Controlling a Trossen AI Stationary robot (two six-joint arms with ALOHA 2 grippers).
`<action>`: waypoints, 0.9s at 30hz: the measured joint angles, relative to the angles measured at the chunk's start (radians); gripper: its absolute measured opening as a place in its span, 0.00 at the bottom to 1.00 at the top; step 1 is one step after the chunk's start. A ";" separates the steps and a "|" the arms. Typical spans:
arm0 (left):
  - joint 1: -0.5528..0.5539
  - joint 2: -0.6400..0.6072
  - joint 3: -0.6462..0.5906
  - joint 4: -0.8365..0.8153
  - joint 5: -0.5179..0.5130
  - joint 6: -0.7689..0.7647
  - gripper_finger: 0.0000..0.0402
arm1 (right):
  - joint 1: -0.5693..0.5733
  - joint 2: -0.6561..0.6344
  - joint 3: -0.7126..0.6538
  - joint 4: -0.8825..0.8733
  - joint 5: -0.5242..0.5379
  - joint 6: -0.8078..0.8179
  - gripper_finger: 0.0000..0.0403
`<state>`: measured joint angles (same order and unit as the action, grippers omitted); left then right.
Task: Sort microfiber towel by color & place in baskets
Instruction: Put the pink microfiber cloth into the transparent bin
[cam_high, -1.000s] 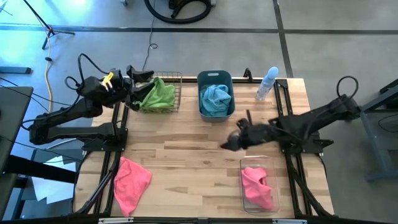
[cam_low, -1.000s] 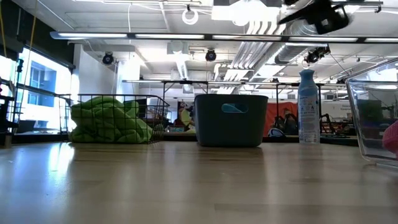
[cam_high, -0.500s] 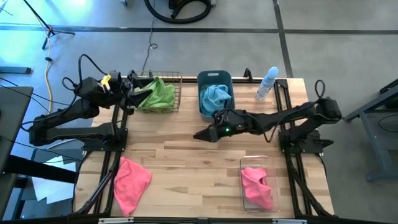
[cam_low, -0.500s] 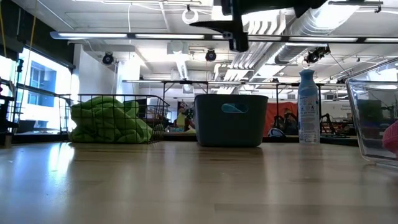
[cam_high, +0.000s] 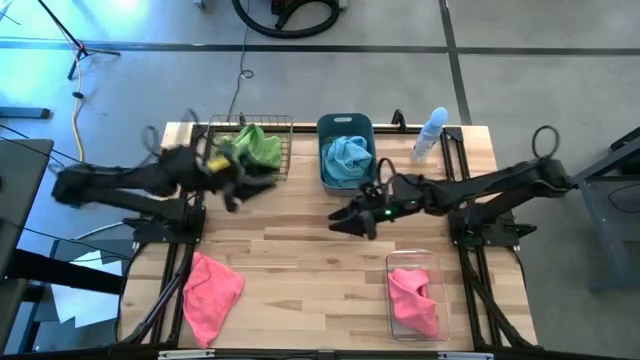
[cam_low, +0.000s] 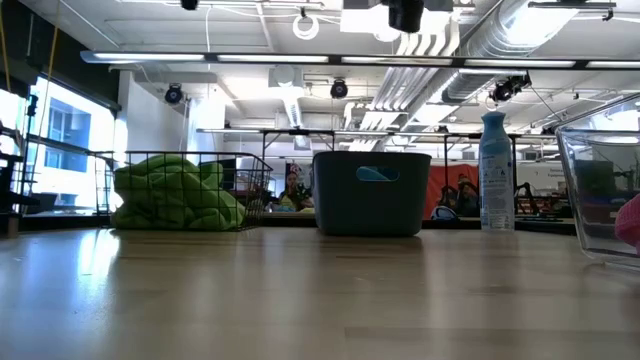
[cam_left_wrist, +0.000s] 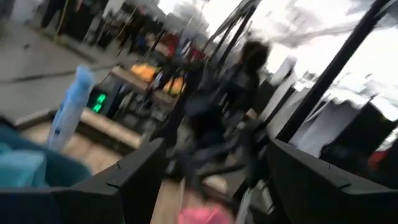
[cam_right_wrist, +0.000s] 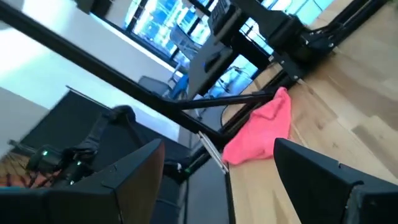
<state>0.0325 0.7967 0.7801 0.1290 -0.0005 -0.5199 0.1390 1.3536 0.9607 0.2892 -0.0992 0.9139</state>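
My right gripper (cam_high: 352, 221) hangs open and empty above the middle of the wooden table (cam_high: 300, 250), pointing toward the near-left corner. Nearest me, a loose pink towel (cam_high: 211, 293) lies flat on the table's near-left corner, and a second pink towel (cam_high: 413, 301) sits inside the clear bin (cam_high: 417, 262) at near right. My left gripper (cam_high: 233, 183), also open and holding nothing, hovers just in front of the wire basket (cam_high: 282, 148) at far left, which holds a green towel (cam_high: 254, 147). Beside it, the blue tub (cam_high: 326, 126) contains a light blue towel (cam_high: 347, 157). A spray bottle (cam_high: 430, 133) stands at far right.
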 joint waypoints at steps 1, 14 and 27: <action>-0.041 0.033 0.000 0.005 -0.045 0.010 0.66 | 0.006 -0.026 0.000 -0.036 0.013 -0.019 0.74; -0.394 0.414 0.181 -0.167 -0.193 -0.128 0.66 | 0.086 -0.199 0.000 -0.369 0.132 -0.140 0.74; -0.742 0.623 0.426 -1.139 -0.083 -0.446 0.66 | 0.104 -0.194 0.000 -0.408 0.222 -0.163 0.74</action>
<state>-0.7096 1.4200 1.2057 -1.0097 -0.0833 -0.9661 0.2434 1.1595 0.9611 -0.1191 0.1223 0.7508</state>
